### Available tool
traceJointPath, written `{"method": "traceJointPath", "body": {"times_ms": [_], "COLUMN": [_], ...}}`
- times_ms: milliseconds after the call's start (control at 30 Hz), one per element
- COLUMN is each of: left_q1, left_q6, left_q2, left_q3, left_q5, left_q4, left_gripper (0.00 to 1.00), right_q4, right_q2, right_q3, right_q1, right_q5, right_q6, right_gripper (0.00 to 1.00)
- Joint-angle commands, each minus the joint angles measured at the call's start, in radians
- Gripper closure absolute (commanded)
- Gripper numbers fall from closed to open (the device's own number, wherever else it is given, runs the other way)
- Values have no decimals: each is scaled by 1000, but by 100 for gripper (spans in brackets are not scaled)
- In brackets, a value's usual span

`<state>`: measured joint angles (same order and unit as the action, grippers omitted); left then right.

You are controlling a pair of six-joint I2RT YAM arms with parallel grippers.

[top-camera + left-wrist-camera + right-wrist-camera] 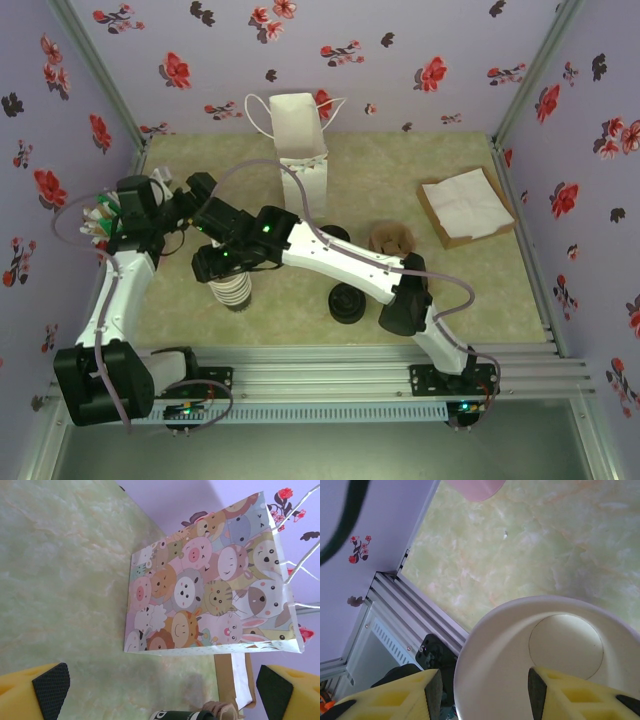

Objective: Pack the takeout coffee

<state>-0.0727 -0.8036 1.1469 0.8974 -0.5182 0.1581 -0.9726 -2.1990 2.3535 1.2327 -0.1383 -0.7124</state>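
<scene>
At the frame's bottom the left gripper stands wide open before the cartoon bag — the right gripper straddles a stack of cream cups at its rim; clamped or loose, I cannot tell.

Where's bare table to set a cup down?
Bare: back strip between the gift bag and the napkins; back-left corner beside the bag; front right beyond the right arm's elbow. Crowded: centre-left, around cup stack, black lids, left arm.
</scene>
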Motion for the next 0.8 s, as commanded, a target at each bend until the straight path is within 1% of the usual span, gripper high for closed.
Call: {"method": "traceJointPath", "body": {"times_ms": [0,100,200,367,433,500,600,667,767], "left_q1": [-8,-7,-3,11,20,30,55,76,103], "left_q6": [40,58,71,89,96,112,143,168,197], "left_q2": [-39,-53,-64,-74,-79,-83,-100,-118,-143], "left_q3": [63,100,138,192,213,240,296,338,389], "left_q5": [-23,-22,-20,-7,-1,2,15,37,68], "left_q4": [37,72,102,144,160,184,237,278,329], "left_gripper": [1,1,1,1,1,1,1,1,1], "right_q4": [-29,-30,-9,62,113,190,309,399,501], "right_q2": [22,69,123,225,287,361,462,522,546], "right_q3": [41,24,-21,-152,-254,-394,-616,-768,-927], "right_q1": [8,9,9,8,9,10,17,41,84], "right_q5": [26,60,88,104,109,111,117,150,223], "right_q6": [30,44,54,58,54,47,50,65,69], "right_gripper": [48,45,40,32,29,29,34,34,37]}}
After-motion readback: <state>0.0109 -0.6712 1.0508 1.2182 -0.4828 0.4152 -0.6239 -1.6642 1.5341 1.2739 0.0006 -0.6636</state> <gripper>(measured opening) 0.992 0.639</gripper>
